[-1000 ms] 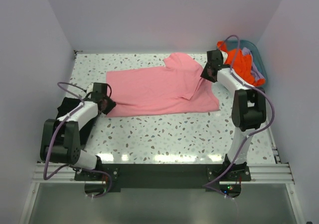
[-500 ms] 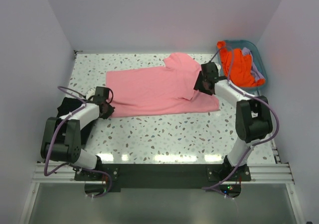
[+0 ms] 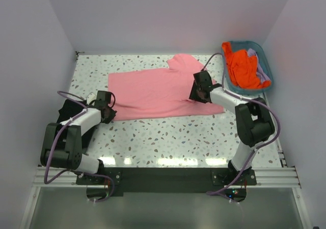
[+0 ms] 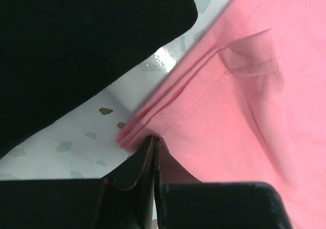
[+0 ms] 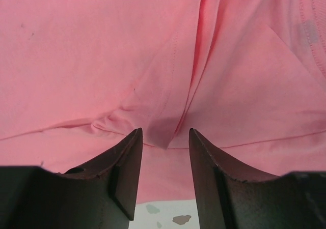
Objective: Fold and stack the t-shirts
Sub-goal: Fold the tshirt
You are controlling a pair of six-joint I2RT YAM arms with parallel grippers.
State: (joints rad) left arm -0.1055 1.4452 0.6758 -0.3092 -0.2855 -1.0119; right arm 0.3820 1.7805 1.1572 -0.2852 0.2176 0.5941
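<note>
My left gripper (image 4: 154, 140) is pinching the near left corner of the pink t-shirt (image 3: 158, 91). Its two fingers are pressing together so tightly that only a thin slit is showing between them, and the hem is bunching into small ridges right at the tips. My right gripper (image 5: 164, 135) is hanging low over the right part of the same shirt with its jaws standing apart at a middling gap. They are clamping nothing. A small pointed tuck of pink cloth is sitting just ahead of the gap, level with the tips (whether the fingers are brushing it I cannot tell).

The pink t-shirt is lying spread out across the far half of the speckled table (image 3: 178, 137). Its long side is running left to right, and one part is folded over and pointing toward the back wall.

The black t-shirt (image 4: 76, 46) is lying at the table's left edge beside my left arm. It is near the pinched corner but not touching it, since a strip of bare table is showing between the two.

The orange t-shirt (image 3: 243, 68) is sitting crumpled in the teal basket (image 3: 265, 51) at the far right corner. The lavender t-shirt (image 3: 262, 75) is peeking out along its right side.
</note>
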